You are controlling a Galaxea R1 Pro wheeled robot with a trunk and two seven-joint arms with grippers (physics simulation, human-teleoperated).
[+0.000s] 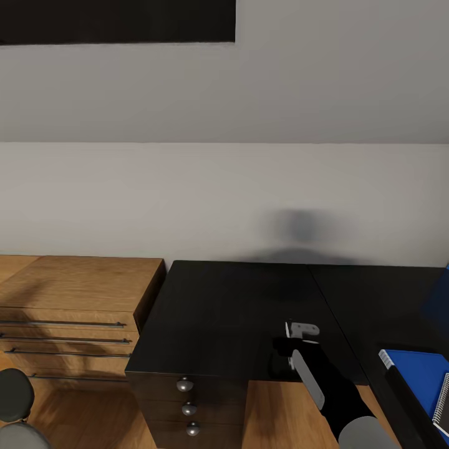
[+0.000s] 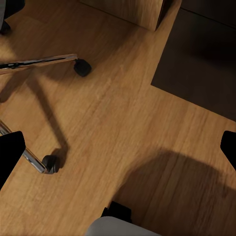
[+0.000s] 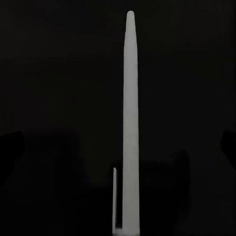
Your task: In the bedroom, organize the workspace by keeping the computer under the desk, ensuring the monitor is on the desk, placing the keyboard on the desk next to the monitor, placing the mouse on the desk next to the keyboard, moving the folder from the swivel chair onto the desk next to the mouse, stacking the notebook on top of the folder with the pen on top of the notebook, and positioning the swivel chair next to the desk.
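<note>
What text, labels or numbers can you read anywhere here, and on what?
None: no readable writing in any view.
Folder: plain blue cover.
Notebook: cut off by the picture's edge, nothing legible.
Pen: plain pale shaft.
Desk and dresser: unmarked.

Black-sleeved right arm reaching forward and up from the lower right, its grey two-fingered right gripper [image 1: 302, 330] pointing away. In each wrist view, dark fingertips [image 2: 11, 150] set wide apart at the edges.

The head view looks forward and down onto the desk [image 1: 237, 305], the right wrist view faces that same black top closely, and the left wrist view overlooks the floor [image 2: 123, 128].
</note>
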